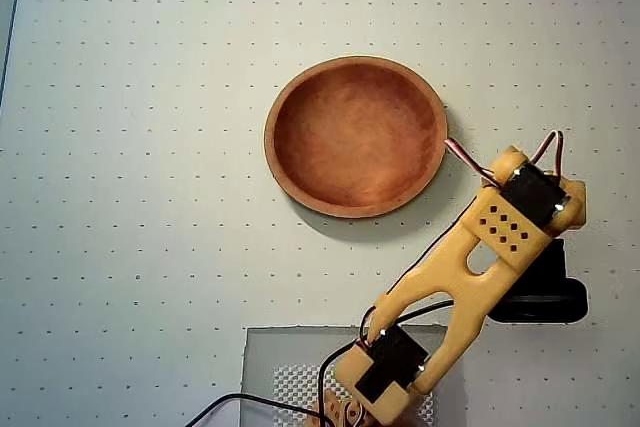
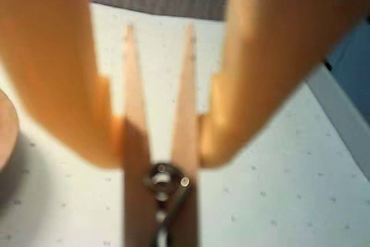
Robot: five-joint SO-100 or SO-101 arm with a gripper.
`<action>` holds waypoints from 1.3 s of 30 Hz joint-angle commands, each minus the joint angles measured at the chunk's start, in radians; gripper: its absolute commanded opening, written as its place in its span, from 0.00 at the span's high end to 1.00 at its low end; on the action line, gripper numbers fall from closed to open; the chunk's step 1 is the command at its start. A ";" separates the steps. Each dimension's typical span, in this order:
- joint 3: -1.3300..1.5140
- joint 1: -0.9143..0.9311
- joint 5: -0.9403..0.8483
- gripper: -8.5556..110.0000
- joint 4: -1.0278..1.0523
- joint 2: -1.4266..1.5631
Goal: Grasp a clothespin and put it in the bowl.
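In the wrist view my gripper (image 2: 159, 150) is shut on the clothespin (image 2: 184, 114). Its two orange fingers (image 2: 63, 85) press the pale wooden prongs from both sides, just above the metal spring (image 2: 162, 182). The prongs point away from the camera over the white dotted table. The reddish-brown wooden bowl (image 1: 355, 135) stands empty at the table's middle in the overhead view, and only its edge shows at the left of the wrist view (image 2: 4, 134). In the overhead view the orange arm (image 1: 500, 227) reaches to the bowl's right and lower side and hides the gripper and clothespin beneath it.
A grey mat (image 1: 270, 357) lies at the arm's base at the bottom. A black part (image 1: 540, 299) shows under the arm's elbow. Black cable (image 1: 250, 399) runs off the bottom edge. A blue-grey border (image 2: 347, 102) lies at the wrist view's right.
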 commanded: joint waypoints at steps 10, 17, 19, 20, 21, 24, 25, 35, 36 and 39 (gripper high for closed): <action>0.138 -0.431 0.431 0.96 0.020 0.474; 0.163 -0.597 0.546 0.95 0.014 0.520; 0.186 -0.632 0.563 0.95 0.006 0.517; 0.196 -0.650 0.571 0.95 0.006 0.506; 0.198 -0.660 0.578 0.95 0.006 0.486; 0.192 -0.686 0.600 0.95 0.005 0.413; 0.192 -0.690 0.604 0.95 0.005 0.388; 0.193 -0.696 0.630 0.95 0.005 0.141; 0.193 -0.689 0.629 0.95 0.005 0.118; 0.190 -0.666 0.621 0.95 0.003 0.043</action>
